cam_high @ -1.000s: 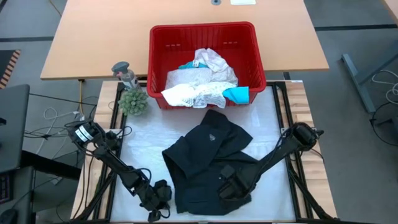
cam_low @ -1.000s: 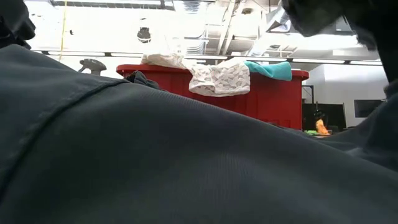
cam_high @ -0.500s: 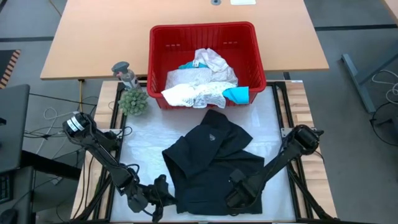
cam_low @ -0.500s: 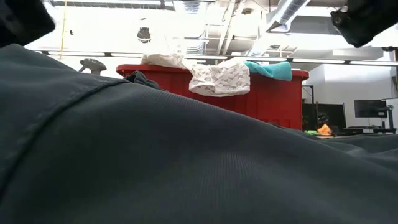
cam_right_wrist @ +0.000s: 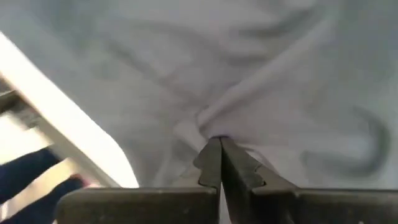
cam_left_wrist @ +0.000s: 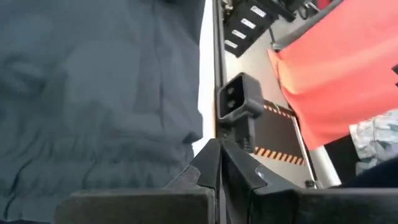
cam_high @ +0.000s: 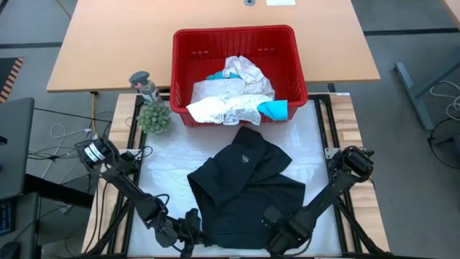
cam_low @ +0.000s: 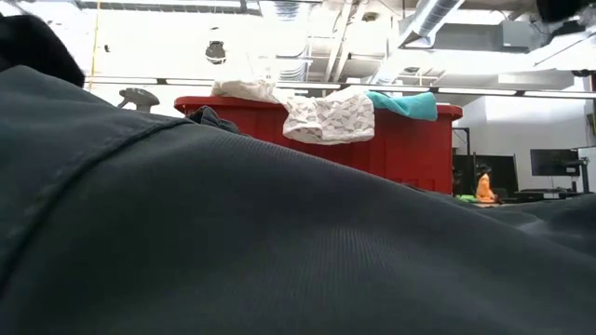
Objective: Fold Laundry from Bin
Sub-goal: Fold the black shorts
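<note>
A black garment (cam_high: 244, 187) lies crumpled on the white mat (cam_high: 165, 165) and fills the low view (cam_low: 233, 233). My right gripper (cam_high: 277, 230) is over its near right part, pointing steeply down and shut on the cloth (cam_right_wrist: 216, 140). My left gripper (cam_high: 188, 221) is shut and sits at the garment's near left edge (cam_left_wrist: 219, 146), with the cloth beside its fingers. The red bin (cam_high: 233, 31) stands at the mat's far edge. White lacy pieces (cam_high: 230, 101) and a teal one (cam_high: 273, 109) hang over the bin's near rim. My right gripper pinches a raised fold of the black garment (cam_right_wrist: 208, 124) between its two fingertips, coming from above. Creases run out from the pinch. The cloth around it lies on the mat. Whether my left gripper touches the garment's edge, I cannot tell.
A small green plant (cam_high: 154, 117) and a spray bottle with a grey head (cam_high: 144, 85) stand left of the bin. Behind it is a wooden table (cam_high: 108, 43). Bare mat shows left and right of the garment. A black connector (cam_left_wrist: 239, 102) lies on the frame near the left gripper.
My right gripper has gone toward the table's near edge, shut on the cloth; the garment's near right part has spread with it. My left gripper has risen slightly and tipped nearer to level at the garment's near left edge.
</note>
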